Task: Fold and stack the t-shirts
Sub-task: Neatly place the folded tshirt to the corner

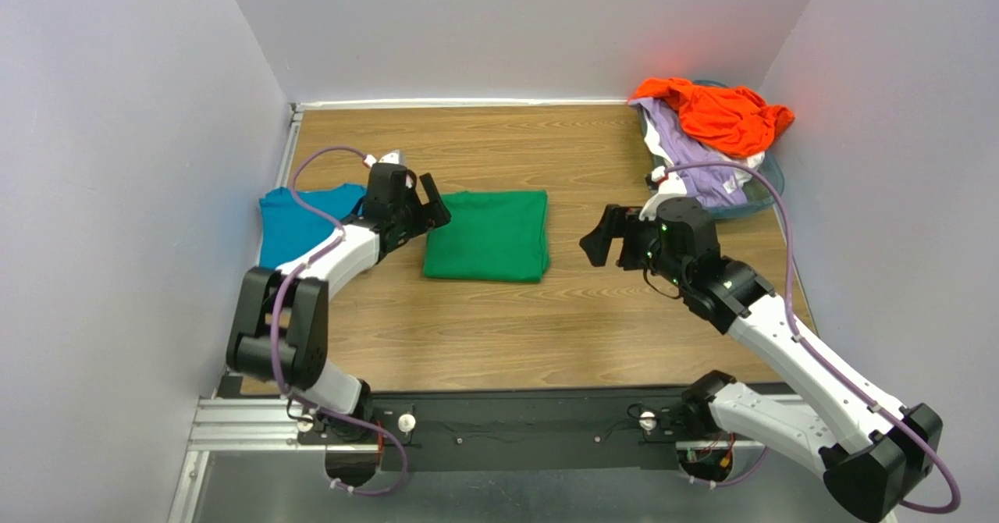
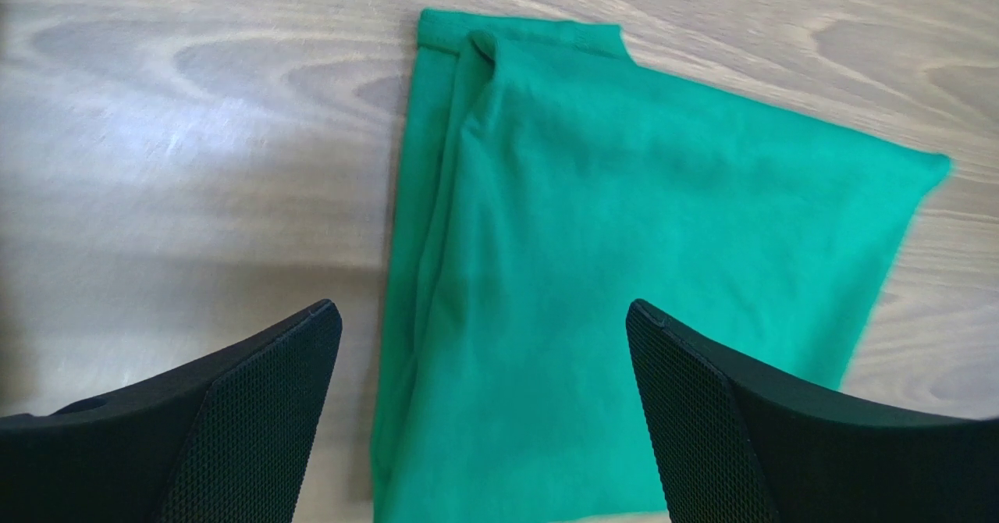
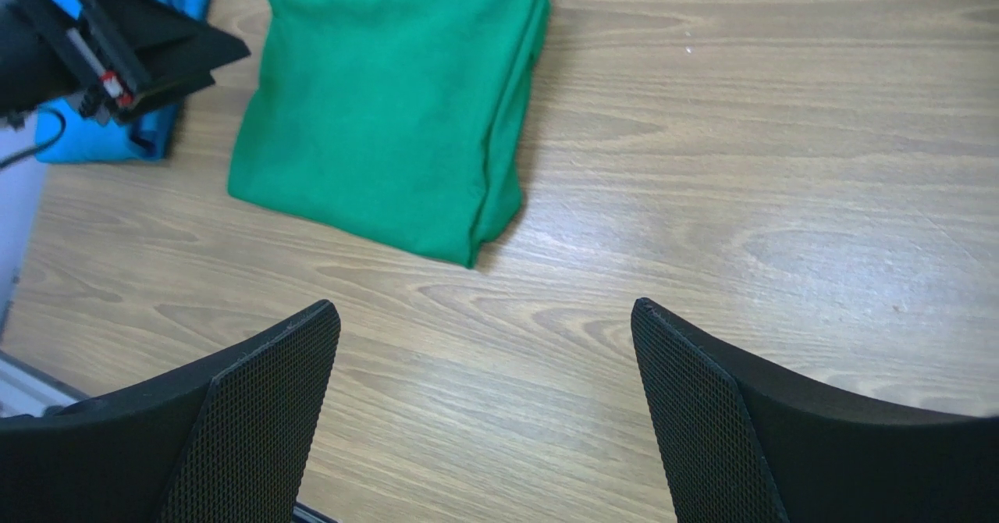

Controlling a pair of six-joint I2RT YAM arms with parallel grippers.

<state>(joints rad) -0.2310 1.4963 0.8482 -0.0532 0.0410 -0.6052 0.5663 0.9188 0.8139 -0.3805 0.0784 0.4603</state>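
Observation:
A bright green t-shirt (image 1: 488,235) lies folded into a rectangle in the middle of the wooden table; it also shows in the left wrist view (image 2: 610,301) and the right wrist view (image 3: 393,107). A folded teal-blue t-shirt (image 1: 293,221) lies at the far left, partly under my left arm. My left gripper (image 1: 425,207) is open and empty, just above the green shirt's left edge. My right gripper (image 1: 607,236) is open and empty, above bare table right of the green shirt. Orange (image 1: 718,113), lavender (image 1: 680,148) and white shirts are heaped in the basket.
The clear bluish plastic basket (image 1: 765,184) stands at the back right corner against the wall. Grey walls close in the table on the left, back and right. A black rail (image 1: 528,429) with the arm bases runs along the near edge.

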